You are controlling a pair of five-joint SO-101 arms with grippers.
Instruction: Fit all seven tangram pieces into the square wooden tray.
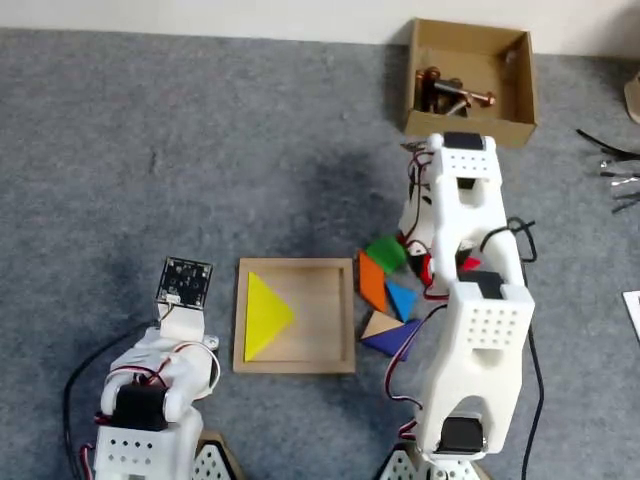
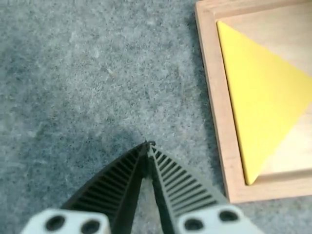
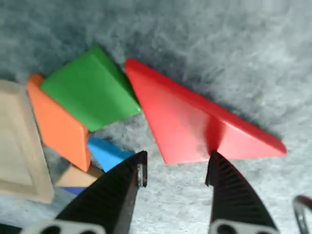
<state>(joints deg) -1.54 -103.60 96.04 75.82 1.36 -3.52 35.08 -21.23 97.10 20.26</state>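
Observation:
The square wooden tray [image 1: 295, 362] lies on the grey carpet with a yellow triangle [image 1: 265, 315] in its left half. Just right of it sits a cluster of pieces: green [image 1: 385, 252], orange [image 1: 372, 280], blue [image 1: 400, 298], tan [image 1: 380, 324] and dark blue [image 1: 395, 342]. A large red triangle [image 3: 195, 124] lies beside the green piece [image 3: 90, 92], mostly under my right arm [image 1: 470, 310]. My right gripper [image 3: 176, 160] is open over the red triangle's edge, holding nothing. My left gripper [image 2: 147, 145] is shut and empty, on the carpet left of the tray rim [image 2: 214, 97].
A cardboard box [image 1: 521, 80] with metal parts stands at the back right, beyond the right arm. Loose cables [image 1: 610, 160] lie at the right edge. Bare carpet stretches left of and behind the tray.

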